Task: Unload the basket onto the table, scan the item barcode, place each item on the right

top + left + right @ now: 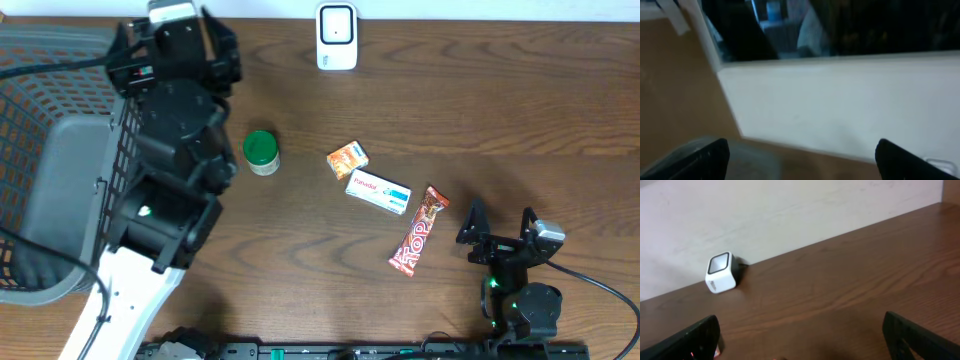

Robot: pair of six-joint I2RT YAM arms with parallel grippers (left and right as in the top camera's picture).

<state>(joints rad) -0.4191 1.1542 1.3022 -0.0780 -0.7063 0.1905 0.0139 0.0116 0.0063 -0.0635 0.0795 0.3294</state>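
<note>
The white barcode scanner [337, 36] stands at the table's back edge and shows far off in the right wrist view as the scanner [721, 272]. Loose items lie mid-table: a green-lidded jar [261, 150], a small orange packet [348, 160], a white box [378, 192] and a red candy bar [418, 232]. My right gripper [500, 222] sits right of the candy bar, open and empty; in its own view the right gripper [802, 340] holds nothing. My left gripper [802, 160] is open and empty, facing the white wall at the back left, beside the basket.
An empty grey plastic basket fills the left side. The bulky left arm [170, 120] stands between the basket and the jar. A white wall [790, 210] runs behind the table.
</note>
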